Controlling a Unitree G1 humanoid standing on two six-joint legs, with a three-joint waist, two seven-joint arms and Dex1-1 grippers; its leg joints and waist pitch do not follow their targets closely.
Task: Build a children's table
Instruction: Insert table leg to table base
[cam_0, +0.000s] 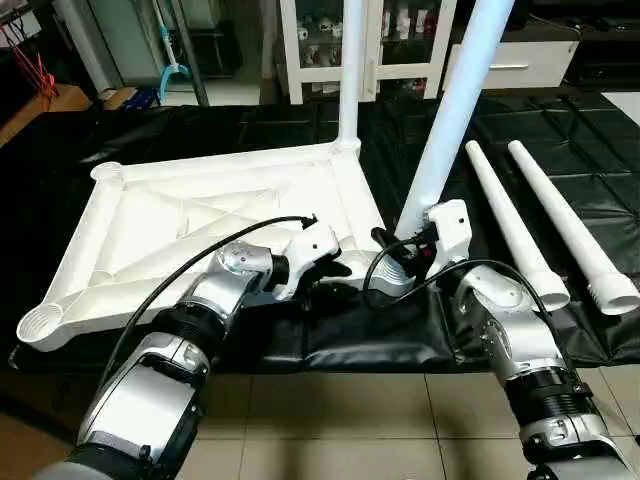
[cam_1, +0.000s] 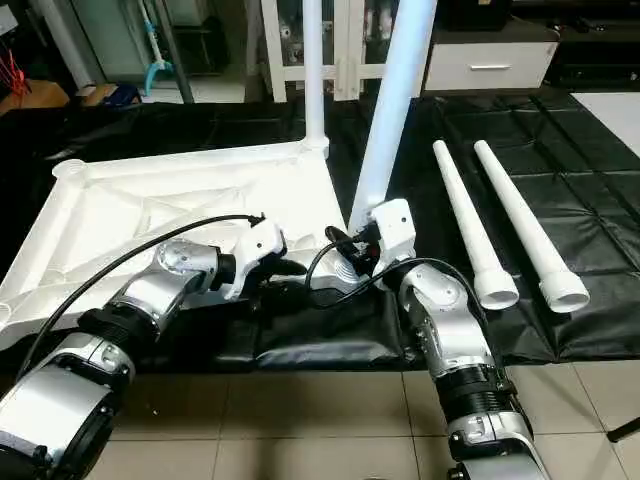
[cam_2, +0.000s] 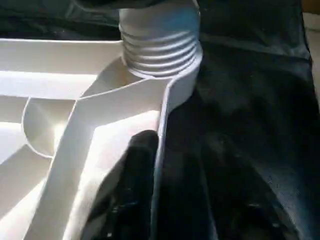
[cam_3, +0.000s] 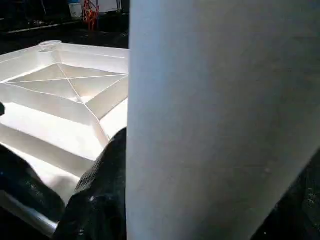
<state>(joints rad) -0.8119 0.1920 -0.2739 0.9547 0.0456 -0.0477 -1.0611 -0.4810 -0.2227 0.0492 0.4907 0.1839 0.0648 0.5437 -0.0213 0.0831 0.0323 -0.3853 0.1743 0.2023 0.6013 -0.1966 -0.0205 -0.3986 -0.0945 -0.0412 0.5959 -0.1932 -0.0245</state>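
The white tabletop lies upside down on a black mat, ribs facing up. One white leg stands upright in the far right corner socket. My right gripper is shut on a second leg, which leans slightly over the near right corner. That leg's threaded end sits in the socket there with several threads showing. A black finger presses against the leg's side. My left gripper is at the tabletop's near rim beside that corner, one finger lying along the rim wall.
Two loose white legs lie side by side on the mat at the right. A white glass-door cabinet and a drawer unit stand behind. Tiled floor lies under my forearms. The near left corner socket is open.
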